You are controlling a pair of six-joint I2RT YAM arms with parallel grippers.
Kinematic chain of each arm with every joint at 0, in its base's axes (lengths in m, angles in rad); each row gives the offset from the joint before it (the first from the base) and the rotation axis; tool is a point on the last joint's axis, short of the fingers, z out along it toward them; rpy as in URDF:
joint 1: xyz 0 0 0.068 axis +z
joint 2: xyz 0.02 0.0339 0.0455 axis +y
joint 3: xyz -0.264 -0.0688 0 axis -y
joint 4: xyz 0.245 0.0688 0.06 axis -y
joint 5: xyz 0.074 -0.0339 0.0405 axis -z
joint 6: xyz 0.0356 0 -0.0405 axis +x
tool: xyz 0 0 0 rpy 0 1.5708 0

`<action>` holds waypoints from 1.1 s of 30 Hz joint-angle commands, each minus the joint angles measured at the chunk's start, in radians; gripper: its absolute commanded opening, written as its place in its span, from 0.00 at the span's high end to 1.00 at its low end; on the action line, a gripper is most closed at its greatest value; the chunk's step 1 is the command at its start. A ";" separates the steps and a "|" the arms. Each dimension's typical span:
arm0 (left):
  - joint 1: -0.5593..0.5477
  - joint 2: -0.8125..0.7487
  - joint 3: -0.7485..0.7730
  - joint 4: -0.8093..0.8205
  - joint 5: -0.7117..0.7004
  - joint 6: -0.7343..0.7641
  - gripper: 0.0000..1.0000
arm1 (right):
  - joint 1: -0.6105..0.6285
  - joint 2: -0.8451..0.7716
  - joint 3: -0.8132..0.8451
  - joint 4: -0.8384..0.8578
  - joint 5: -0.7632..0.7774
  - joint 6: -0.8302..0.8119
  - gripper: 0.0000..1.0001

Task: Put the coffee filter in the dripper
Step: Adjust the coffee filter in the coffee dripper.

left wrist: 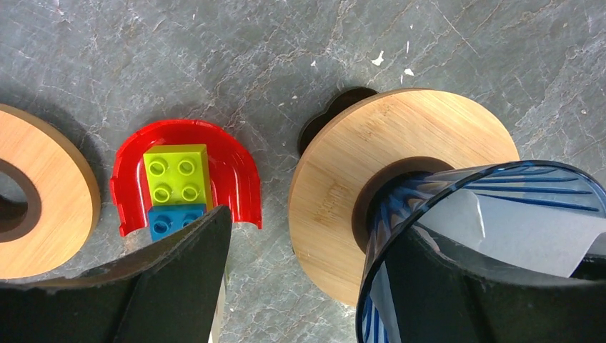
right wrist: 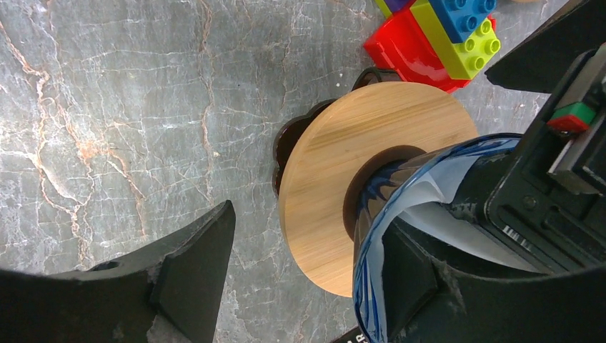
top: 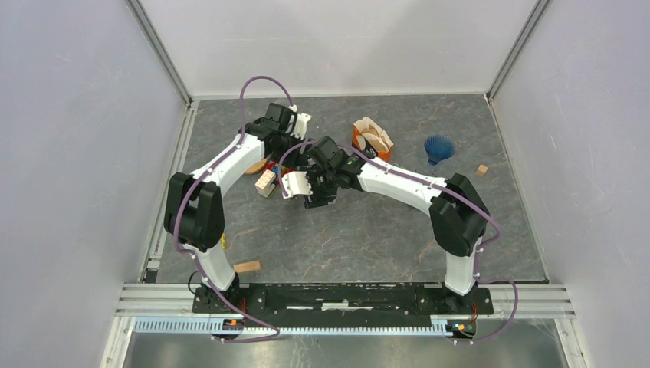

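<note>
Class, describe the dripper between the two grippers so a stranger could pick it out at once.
On the grey stone table, find the red Lego arch. Beside it, the dripper is a blue ribbed glass cone on a round bamboo disc. Unlike the bare wooden ring nearby, it holds a white paper filter.

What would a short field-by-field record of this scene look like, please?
dripper: blue see-through cone on a round wooden base
coffee filter: white paper, already inside the cone
left end effector: open, one finger at the cone's rim
right end effector: open, one finger at the cone's rim
nearby: red arch holding a lime brick and a blue brick; second wooden ring
task status: filter appears in place
</note>
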 commanded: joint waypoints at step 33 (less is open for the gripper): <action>0.014 -0.064 0.101 -0.068 -0.024 0.143 0.11 | -0.011 -0.079 0.072 -0.084 -0.069 0.015 0.25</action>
